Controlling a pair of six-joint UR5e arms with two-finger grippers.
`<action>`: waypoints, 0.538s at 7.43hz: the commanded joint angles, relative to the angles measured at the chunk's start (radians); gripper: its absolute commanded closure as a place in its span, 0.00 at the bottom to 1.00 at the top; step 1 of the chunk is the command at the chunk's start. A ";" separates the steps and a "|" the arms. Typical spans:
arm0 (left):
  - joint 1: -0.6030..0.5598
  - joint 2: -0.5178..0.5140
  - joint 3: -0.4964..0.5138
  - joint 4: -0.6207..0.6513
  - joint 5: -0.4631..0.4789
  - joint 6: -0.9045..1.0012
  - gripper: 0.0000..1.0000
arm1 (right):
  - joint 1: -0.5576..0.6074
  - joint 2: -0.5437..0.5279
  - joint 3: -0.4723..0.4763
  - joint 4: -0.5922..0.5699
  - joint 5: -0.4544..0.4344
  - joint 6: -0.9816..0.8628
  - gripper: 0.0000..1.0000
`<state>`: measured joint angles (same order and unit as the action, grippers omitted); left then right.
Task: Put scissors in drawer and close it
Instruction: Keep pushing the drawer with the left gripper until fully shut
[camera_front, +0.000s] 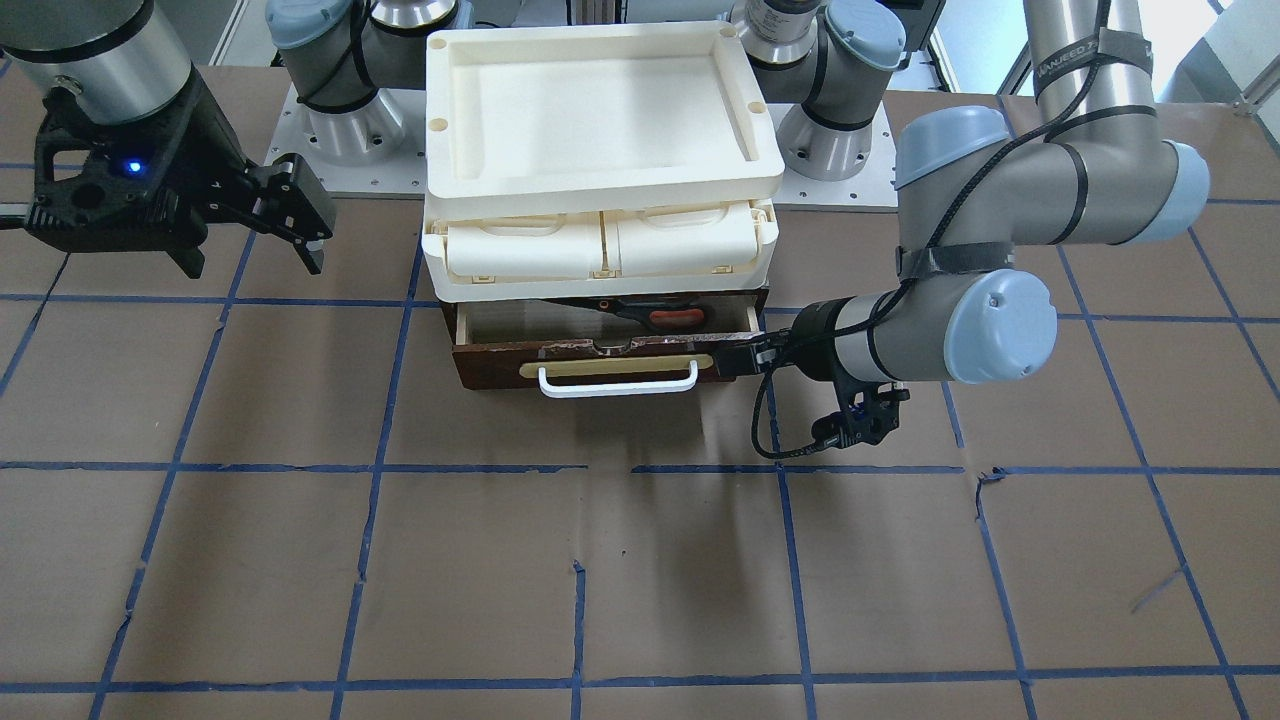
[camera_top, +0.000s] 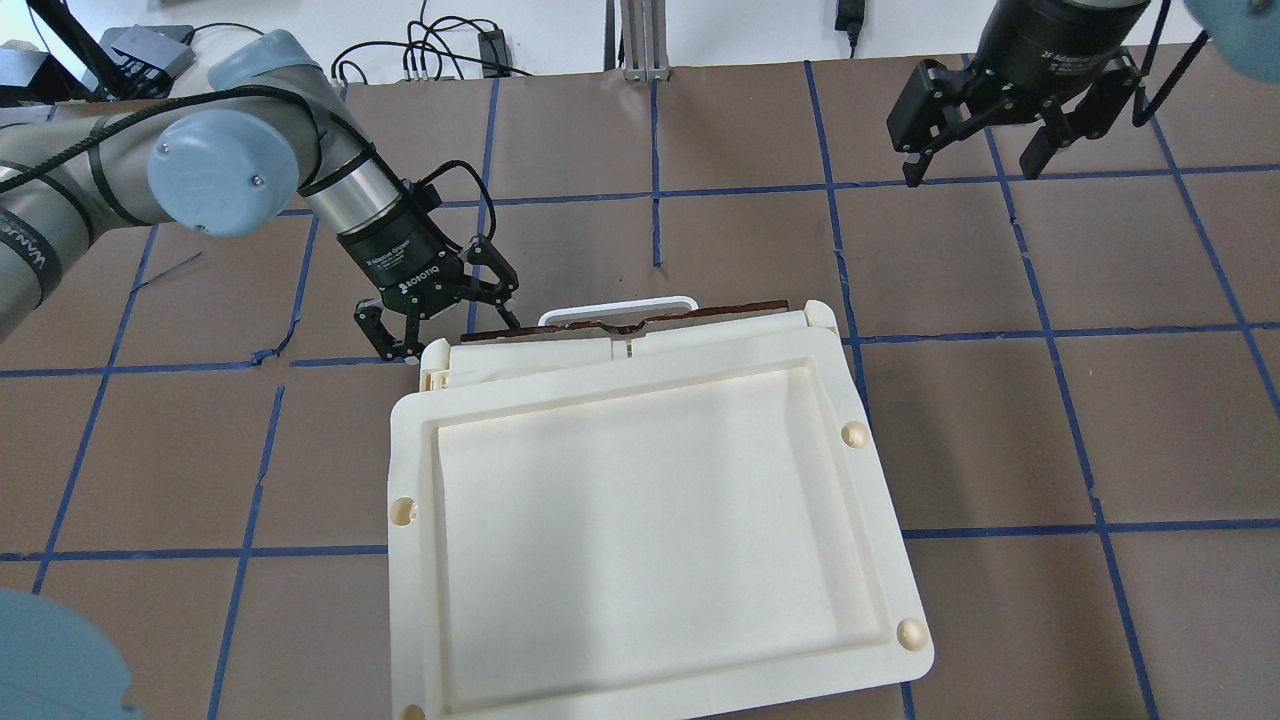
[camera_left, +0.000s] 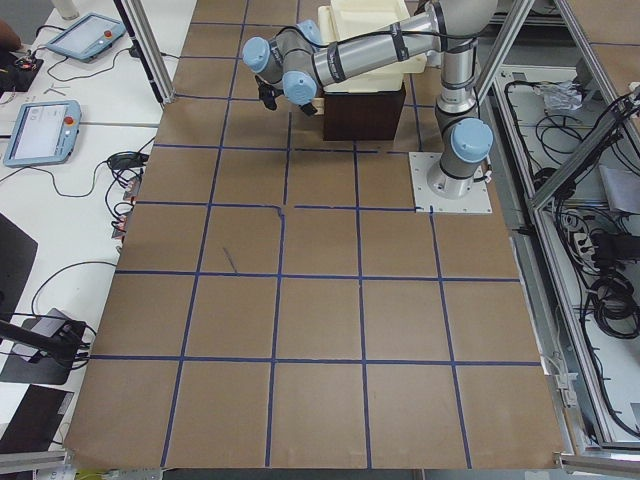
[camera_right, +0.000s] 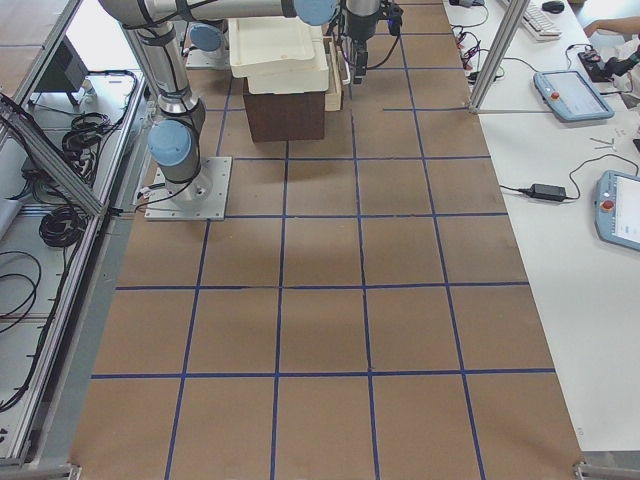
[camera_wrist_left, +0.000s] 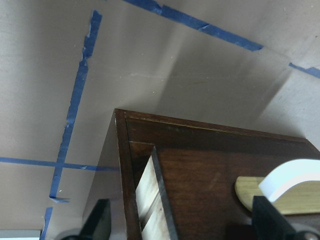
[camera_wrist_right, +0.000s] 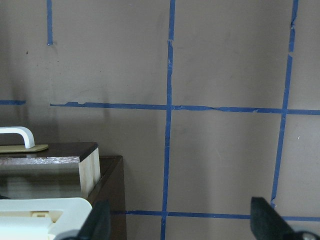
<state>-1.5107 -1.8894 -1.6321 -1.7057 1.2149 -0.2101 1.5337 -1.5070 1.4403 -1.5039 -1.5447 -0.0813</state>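
From the front-facing camera I see the drawer (camera_front: 490, 365) pulled partly out from a dark brown cabinet, showing its pale wood floor. The scissors (camera_front: 665, 317) lie inside it, flat and crosswise along the back edge, at about 1 o'clock from the white loop handle (camera_front: 617, 381). Their orange-lined loops point to 3 o'clock and their blades to 9 o'clock. The back of them is tucked under the cream tray unit (camera_front: 600, 120) that sits on top of the cabinet. That unit has a wide shallow tray on top and two closed lidded compartments side by side beneath it. A brass-coloured plate (camera_front: 560, 369) runs behind the handle.

The left gripper (camera_top: 445, 328) sits at the drawer front's end, at 3 o'clock from the handle in the front-facing view. Its jaws are spread wide and straddle that corner of the drawer front, clamped on nothing. I think one finger is close against the wood, but I cannot tell whether it touches. A black cable (camera_front: 770, 430) loops below its wrist.

The right gripper (camera_top: 973, 165) hangs well apart from the cabinet, at 10 o'clock from the drawer in the front-facing view, jaws wide apart and holding nothing.

The table (camera_front: 640, 590) is brown, crossed by blue tape lines (camera_front: 790, 560).
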 joint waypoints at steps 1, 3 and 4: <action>0.000 0.016 0.000 -0.052 0.000 0.000 0.00 | 0.000 0.001 0.003 -0.002 -0.002 -0.002 0.00; 0.000 0.024 -0.003 -0.100 0.000 0.005 0.00 | 0.000 0.001 0.005 -0.004 -0.002 -0.002 0.00; 0.000 0.026 -0.003 -0.115 0.000 0.009 0.00 | 0.000 0.001 0.005 -0.004 -0.002 -0.002 0.00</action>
<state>-1.5110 -1.8666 -1.6347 -1.7963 1.2149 -0.2058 1.5340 -1.5064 1.4444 -1.5073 -1.5462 -0.0827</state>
